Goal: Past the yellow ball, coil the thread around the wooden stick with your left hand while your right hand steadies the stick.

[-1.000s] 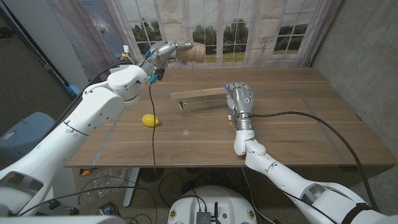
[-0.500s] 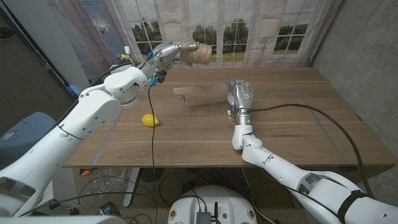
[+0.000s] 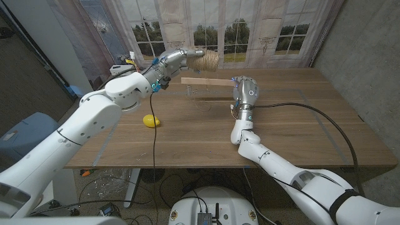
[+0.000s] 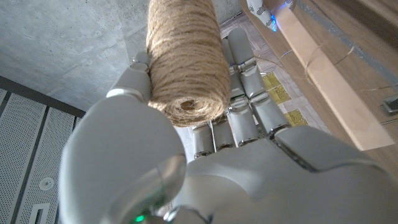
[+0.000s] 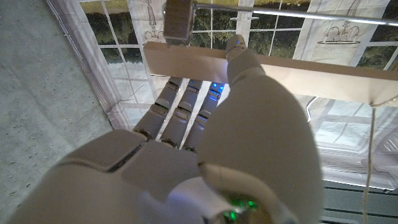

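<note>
One hand is at work on the wooden stick [image 3: 209, 80], which I have lifted off the table [image 3: 300, 134] since a second ago and now carry level, past the yellow ball [image 3: 150, 120], my right hand [image 3: 246, 95] clenched around its right end. My left hand [image 3: 175, 60], grasping the spool of thread [image 3: 207, 61], has stayed just above the stick's free end, thread hanging beside it. With stick raised and spool close, I judge coiling can proceed.
</note>
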Robot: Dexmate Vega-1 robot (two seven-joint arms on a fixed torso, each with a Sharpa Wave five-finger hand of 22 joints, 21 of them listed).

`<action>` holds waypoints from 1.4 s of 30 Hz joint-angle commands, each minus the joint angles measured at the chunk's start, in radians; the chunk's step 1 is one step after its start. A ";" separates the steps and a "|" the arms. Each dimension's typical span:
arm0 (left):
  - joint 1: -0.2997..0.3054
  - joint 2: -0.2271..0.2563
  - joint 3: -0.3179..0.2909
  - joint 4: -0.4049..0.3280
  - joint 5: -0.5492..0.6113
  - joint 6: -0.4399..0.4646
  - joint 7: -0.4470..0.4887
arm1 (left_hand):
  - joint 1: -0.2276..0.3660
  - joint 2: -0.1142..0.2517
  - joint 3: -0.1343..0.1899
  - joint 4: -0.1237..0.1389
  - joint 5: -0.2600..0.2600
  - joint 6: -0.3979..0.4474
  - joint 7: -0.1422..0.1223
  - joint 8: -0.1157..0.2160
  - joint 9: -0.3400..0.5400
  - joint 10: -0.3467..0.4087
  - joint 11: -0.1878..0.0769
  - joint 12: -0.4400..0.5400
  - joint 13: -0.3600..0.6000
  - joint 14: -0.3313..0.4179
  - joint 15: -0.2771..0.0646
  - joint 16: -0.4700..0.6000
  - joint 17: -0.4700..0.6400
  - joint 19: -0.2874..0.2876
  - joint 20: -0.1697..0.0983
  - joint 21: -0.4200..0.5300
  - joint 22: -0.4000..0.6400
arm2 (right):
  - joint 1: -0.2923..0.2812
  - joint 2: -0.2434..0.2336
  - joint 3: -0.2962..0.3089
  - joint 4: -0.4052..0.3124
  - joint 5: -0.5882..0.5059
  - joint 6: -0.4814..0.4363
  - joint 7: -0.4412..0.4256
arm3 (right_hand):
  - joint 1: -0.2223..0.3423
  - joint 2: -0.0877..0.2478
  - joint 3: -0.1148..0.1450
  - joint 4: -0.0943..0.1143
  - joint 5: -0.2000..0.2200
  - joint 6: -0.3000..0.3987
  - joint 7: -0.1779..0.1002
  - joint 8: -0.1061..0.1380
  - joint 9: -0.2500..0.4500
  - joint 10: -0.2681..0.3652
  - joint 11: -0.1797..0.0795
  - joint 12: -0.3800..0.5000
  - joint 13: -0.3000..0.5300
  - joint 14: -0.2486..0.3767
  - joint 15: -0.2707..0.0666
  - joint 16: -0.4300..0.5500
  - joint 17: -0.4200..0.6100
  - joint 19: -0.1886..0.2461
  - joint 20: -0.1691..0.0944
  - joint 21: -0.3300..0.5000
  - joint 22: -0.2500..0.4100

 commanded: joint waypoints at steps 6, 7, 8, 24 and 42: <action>0.045 -0.010 0.038 0.017 -0.046 0.015 0.004 | 0.193 0.195 0.128 0.014 0.004 0.054 -0.028 0.001 0.022 0.141 -0.139 0.003 0.168 0.191 -0.249 -0.003 0.004 0.026 -0.089 0.004 0.003 | -0.065 0.196 0.345 0.012 -0.226 0.118 0.000 | 0.005 0.050 0.007 0.014 0.003 0.024 0.034 0.005 0.006 0.113 0.008 0.137 0.106 0.002 -0.141 -0.007 0.001 -0.004 0.008 0.008 0.002; 0.047 -0.012 0.040 0.020 -0.049 0.015 0.005 | 0.193 0.195 0.128 0.014 0.004 0.055 -0.029 0.001 0.022 0.141 -0.138 0.003 0.169 0.190 -0.249 -0.003 0.004 0.026 -0.089 0.004 0.003 | -0.068 0.207 0.364 0.012 -0.238 0.127 0.000 | 0.005 0.050 0.007 0.014 0.003 0.024 0.034 0.005 0.006 0.114 0.008 0.137 0.106 0.003 -0.141 -0.007 0.001 -0.004 0.009 0.009 0.002; 0.051 -0.014 0.041 0.023 -0.053 0.015 0.007 | 0.193 0.195 0.128 0.014 0.004 0.055 -0.028 0.001 0.022 0.141 -0.138 0.003 0.168 0.190 -0.249 -0.004 0.004 0.026 -0.089 0.004 0.003 | -0.070 0.217 0.382 0.011 -0.250 0.134 0.000 | 0.003 0.050 0.007 0.014 0.003 0.024 0.035 0.005 0.006 0.113 0.006 0.137 0.106 0.002 -0.140 -0.009 0.001 -0.004 0.009 0.009 0.002; 0.108 -0.037 0.040 0.056 -0.096 0.015 0.071 | 0.191 0.196 0.128 0.016 0.004 0.056 -0.030 -0.001 0.024 0.144 -0.139 0.002 0.169 0.192 -0.248 -0.008 0.007 0.027 -0.088 0.004 0.003 | -0.101 0.365 0.639 -0.024 -0.366 0.274 0.000 | -0.002 0.050 0.007 0.016 0.002 0.023 0.041 0.005 0.006 0.111 0.005 0.137 0.105 0.009 -0.138 -0.013 0.003 -0.007 0.014 0.011 0.001; 0.187 -0.066 -0.002 0.080 -0.116 -0.014 0.189 | 0.191 0.195 0.127 0.015 0.004 0.058 -0.031 -0.003 0.025 0.147 -0.140 0.002 0.171 0.195 -0.248 -0.013 0.008 0.027 -0.088 0.003 0.003 | -0.110 0.458 0.808 -0.056 -0.375 0.422 0.000 | -0.006 0.050 0.010 0.015 0.002 0.026 0.045 0.005 0.006 0.114 0.013 0.137 0.102 0.012 -0.136 -0.020 0.004 -0.011 0.017 0.015 0.001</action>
